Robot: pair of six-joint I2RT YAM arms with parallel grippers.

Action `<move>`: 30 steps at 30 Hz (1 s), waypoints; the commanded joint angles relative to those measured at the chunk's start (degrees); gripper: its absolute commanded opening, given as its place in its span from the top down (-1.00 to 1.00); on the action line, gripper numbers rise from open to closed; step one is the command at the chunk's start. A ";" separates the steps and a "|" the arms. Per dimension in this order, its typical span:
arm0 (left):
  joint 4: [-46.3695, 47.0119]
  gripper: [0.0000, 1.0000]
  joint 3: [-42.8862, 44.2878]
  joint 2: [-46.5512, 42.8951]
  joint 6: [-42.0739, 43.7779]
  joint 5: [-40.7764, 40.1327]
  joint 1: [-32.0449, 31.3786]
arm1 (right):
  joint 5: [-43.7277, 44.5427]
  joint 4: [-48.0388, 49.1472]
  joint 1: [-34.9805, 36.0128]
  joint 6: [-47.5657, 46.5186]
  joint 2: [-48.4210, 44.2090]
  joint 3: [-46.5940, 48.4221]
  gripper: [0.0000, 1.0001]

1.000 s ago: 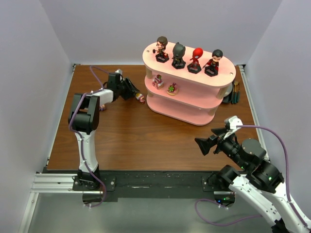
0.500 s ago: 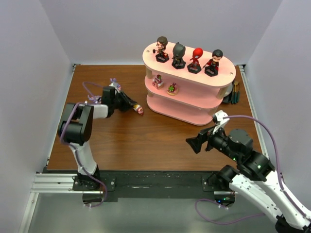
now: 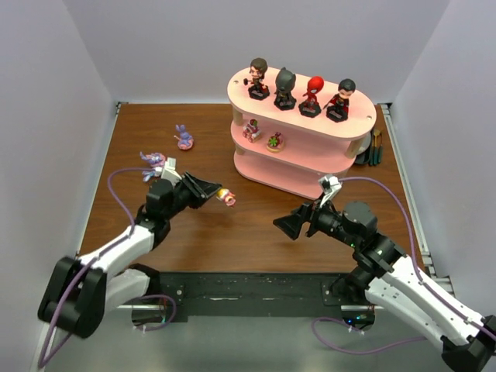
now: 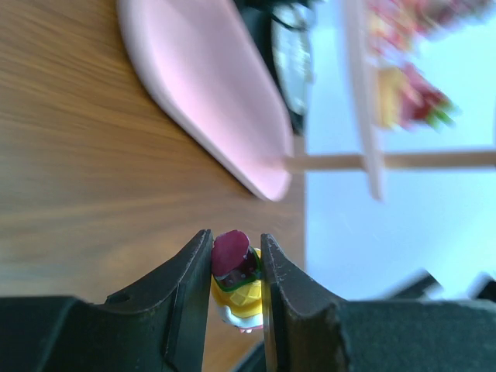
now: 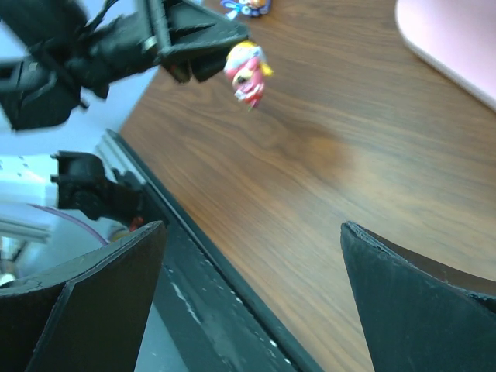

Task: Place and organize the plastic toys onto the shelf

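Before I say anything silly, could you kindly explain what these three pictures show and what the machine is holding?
These are two robot arms bolted at the near edge of a wooden table. The wide picture comes from a fixed camera above and behind them. The other two come from a small camera on each wrist. The left end effector is closed on a tiny pink and yellow toy, apparently lifted off the wood. The right end effector stands wide open and empty, facing that toy. At the back sits a pink three-tier shelf. Four big-headed figurines line its top board, and two tiny toys sit on the middle one. Three purple-blue creatures lie on the table to the left.
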 commanded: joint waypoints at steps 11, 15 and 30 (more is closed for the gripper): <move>1.09 1.00 -2.82 -16.75 -14.49 -20.23 -21.72 | 3.02 31.17 9.22 8.67 9.31 -5.34 -0.84; 5.56 1.00 -2.74 -14.65 -15.99 -23.76 -27.26 | 6.62 36.02 13.62 8.41 12.39 -6.04 -0.81; 9.79 1.00 -2.12 -12.62 -16.69 -30.97 -35.70 | 12.78 34.79 16.62 7.88 9.84 -7.36 -0.33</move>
